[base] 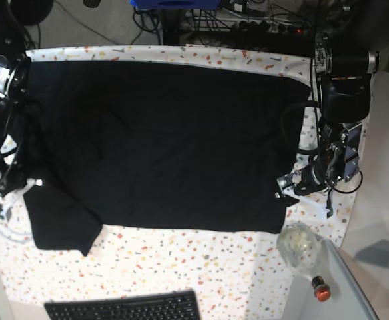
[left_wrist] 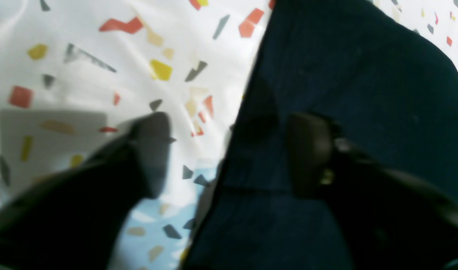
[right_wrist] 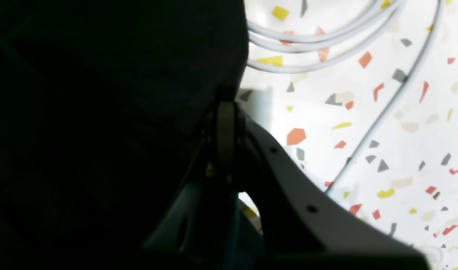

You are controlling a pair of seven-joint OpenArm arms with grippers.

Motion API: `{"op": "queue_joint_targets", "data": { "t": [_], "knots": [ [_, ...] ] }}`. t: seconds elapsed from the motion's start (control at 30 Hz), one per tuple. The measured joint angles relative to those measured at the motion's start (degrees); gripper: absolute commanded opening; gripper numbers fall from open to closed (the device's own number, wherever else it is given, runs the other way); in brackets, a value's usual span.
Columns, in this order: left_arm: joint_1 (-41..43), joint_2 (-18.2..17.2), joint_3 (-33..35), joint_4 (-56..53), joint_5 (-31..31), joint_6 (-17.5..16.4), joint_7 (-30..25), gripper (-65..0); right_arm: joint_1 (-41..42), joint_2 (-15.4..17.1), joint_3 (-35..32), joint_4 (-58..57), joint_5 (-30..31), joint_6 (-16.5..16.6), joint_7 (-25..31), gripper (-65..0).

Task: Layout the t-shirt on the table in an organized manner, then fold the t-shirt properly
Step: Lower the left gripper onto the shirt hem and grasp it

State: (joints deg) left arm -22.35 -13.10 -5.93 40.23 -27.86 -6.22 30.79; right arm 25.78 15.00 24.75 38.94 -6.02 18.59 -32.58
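From the base camera I see the plain black short-sleeved soft-fabric t-shirt point(base: 161, 143) spread flat and wide across the table with its white cloth speckled in red, yellow and grey flecks point(base: 201, 257). One sleeve juts out toward the near edge on that view's left. A black keyboard point(base: 124, 308) lies along the near edge, apart from the shirt.

My left gripper point(left_wrist: 229, 153) sits at the shirt's edge on the base view's right. In its wrist camera the jaws stand apart: one finger point(left_wrist: 154, 150) is over the bare speckled cloth, the other point(left_wrist: 311, 153) over the dark fabric, and the shirt's edge runs between them. Nothing is pinched.

My right gripper point(right_wrist: 225, 138) is at the opposite edge. Its wrist camera shows the jaws pressed together with black fabric bunched against them, so I read it as clenched on the t-shirt. White cables point(right_wrist: 319, 41) curl over the cloth beyond it.
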Motion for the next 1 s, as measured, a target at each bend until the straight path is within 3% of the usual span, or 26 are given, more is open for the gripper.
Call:
{"op": "queue_joint_targets", "data": {
  "t": [0.17,0.3,0.53,1.0],
  "knots": [
    [0.2,0.94,0.15,-0.11,-0.68,-0.22,0.17,-44.9,0.0,-0.04,0.0,0.0,-0.02,0.0,-0.02,-65.0],
    [0.57,0.55,0.15,-0.13,-0.81,-0.46,0.39,-64.0,0.02,-0.07,0.0,0.0,0.0,0.0,0.0,-65.0],
    [0.81,0.37,0.02,0.63,-0.94,-0.68,1.44,-65.0,0.0,-0.09,0.0,0.0,0.0,0.02,0.0,-65.0],
    [14.71,0.13,-2.38,26.67,-0.96,-1.11,14.99,-65.0,0.0,-0.07,0.02,0.0,-0.13,0.02,-0.02,-65.0]
  ]
}}
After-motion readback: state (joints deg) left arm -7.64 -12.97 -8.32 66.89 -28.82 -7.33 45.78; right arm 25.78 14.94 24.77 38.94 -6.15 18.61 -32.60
